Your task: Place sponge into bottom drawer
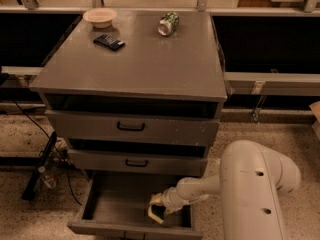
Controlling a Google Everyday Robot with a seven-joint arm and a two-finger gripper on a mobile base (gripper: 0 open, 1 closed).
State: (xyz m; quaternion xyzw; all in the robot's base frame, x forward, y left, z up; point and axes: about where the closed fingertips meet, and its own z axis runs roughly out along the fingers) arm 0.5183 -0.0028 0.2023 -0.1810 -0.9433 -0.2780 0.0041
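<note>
The sponge cannot be told apart from the hand (pixel 157 209), which reaches into the open bottom drawer (pixel 117 202) near its right front; its grip I cannot tell. On the tabletop (pixel 135 59) lie a bowl (pixel 100 17), black packet (pixel 109 42) and tipped can (pixel 168 23).

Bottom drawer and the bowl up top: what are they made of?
Bottom drawer: likely wood or wood-look board, matte grey-brown; thin flat walls. Bowl: pale, matte, maybe paper or plastic, unclear. Gripper sits inside the drawer, right of middle.
</note>
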